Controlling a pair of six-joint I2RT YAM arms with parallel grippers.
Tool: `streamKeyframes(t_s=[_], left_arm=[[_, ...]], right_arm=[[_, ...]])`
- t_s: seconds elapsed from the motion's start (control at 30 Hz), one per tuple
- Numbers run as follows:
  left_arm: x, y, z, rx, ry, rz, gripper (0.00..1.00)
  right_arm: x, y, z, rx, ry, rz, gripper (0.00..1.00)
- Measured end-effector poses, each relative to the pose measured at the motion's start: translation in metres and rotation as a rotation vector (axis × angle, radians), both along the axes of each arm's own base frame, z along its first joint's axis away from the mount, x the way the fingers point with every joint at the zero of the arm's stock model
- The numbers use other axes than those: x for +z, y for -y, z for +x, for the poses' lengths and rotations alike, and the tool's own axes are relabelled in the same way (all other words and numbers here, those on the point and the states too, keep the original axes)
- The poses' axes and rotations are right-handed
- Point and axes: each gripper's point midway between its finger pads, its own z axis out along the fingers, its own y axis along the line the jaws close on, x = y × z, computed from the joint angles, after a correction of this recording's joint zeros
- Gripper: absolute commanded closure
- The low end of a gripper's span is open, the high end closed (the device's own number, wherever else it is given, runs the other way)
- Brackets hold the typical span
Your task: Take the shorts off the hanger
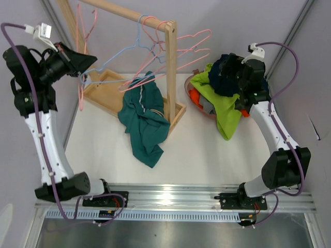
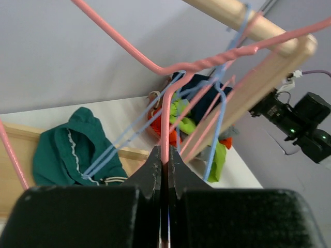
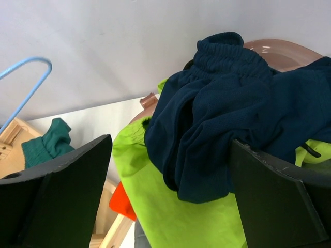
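Observation:
The teal shorts (image 1: 142, 116) lie below the tangle of wire hangers, over the base of the wooden rack (image 1: 170, 62), and trail onto the table; they also show in the left wrist view (image 2: 67, 150). My left gripper (image 1: 84, 73) is shut on a pink hanger wire (image 2: 165, 124), beside a blue hanger (image 1: 119, 56). The navy shorts (image 3: 232, 103) lie on the lime green shorts (image 3: 176, 206), with orange (image 3: 124, 201) and grey (image 1: 207, 107) beneath, in a pink basin (image 3: 279, 49). My right gripper (image 3: 170, 142) is open, its jaws either side of the navy shorts, fingers apart from the cloth.
The rack's wooden base (image 1: 106, 95) sits at the back left of the white table. Several more pink hangers (image 1: 194, 44) hang off the rack's top rail. Grey walls close in on both sides. The basin (image 1: 199, 109) stands at the back right.

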Motion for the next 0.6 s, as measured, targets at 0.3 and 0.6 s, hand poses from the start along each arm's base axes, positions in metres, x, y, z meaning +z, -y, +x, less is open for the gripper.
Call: streamKeyframes(t_s=[0.3,0.6], left_arm=[[0.025,0.019,-0.024,-0.103,0.077,-0.056,1.0],[-0.028,0.0,0.069,-0.211,-0.141,-0.293,1.0]], right_arm=[[0.02,0.004,-0.021,-0.004,0.045,0.009,0.04],[0.013,0.006,-0.027,-0.012,0.036,0.002,0.04]])
